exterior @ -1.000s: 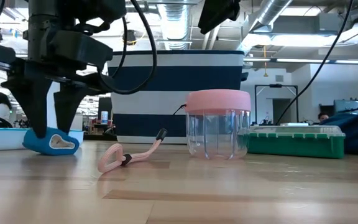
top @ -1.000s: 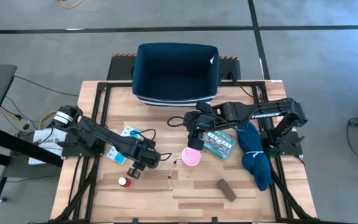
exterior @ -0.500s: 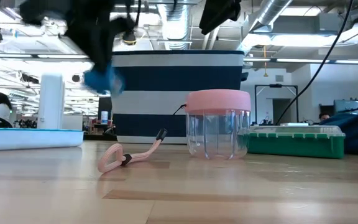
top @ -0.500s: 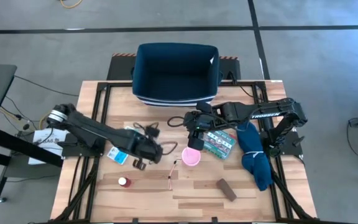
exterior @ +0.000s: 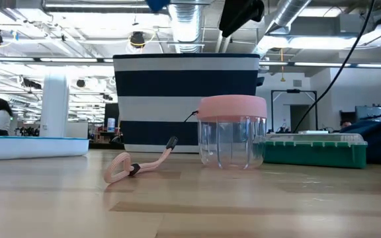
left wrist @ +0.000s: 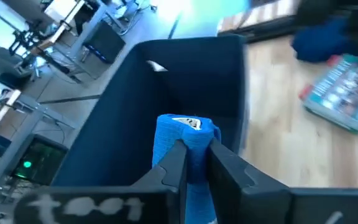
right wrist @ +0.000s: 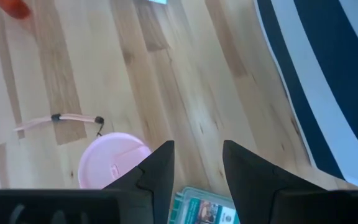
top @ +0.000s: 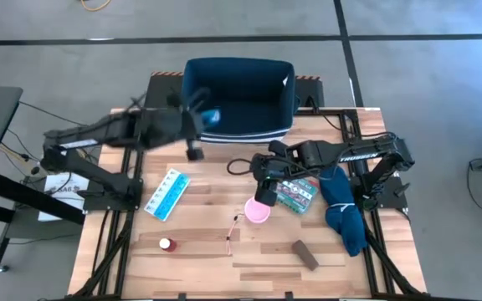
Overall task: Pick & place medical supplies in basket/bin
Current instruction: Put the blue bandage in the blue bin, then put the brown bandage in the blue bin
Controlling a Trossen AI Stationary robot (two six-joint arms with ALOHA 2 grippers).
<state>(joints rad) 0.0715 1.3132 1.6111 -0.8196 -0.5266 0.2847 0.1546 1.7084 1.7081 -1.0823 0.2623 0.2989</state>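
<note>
My left gripper (top: 197,125) is raised over the near left part of the navy-blue bin (top: 237,92) and shut on the blue bandage roll. The bin's dark inside (left wrist: 142,106) lies below the roll. My right gripper (right wrist: 197,165) hangs open above the table, between the pink-lidded clear cup (top: 258,211) and the green first-aid box (top: 296,192), touching neither. The light-blue pill organiser (top: 166,194), the small red-white bottle (top: 166,244) and the brown bar (top: 305,255) lie flat on the wood. My left gripper pinches the blue roll between its two fingers, one on each opposite side (left wrist: 180,155). The fingers slant downward from the table's left toward the bin. The roll is lifted clear of the table, over the bin's opening.
A thin pink cord (top: 233,230) lies near the cup. The long dark-blue cloth (top: 341,205) lies at the right edge under the right arm. Bare wood (top: 216,180) lies between the organiser and the cup.
My left gripper has taken hold of the blue bandage roll on the table beside the pill organiser. It has lifted the roll clear and swung it quickly up and toward the far edge, over the bin, turning as it went. The right arm has kept still.
</note>
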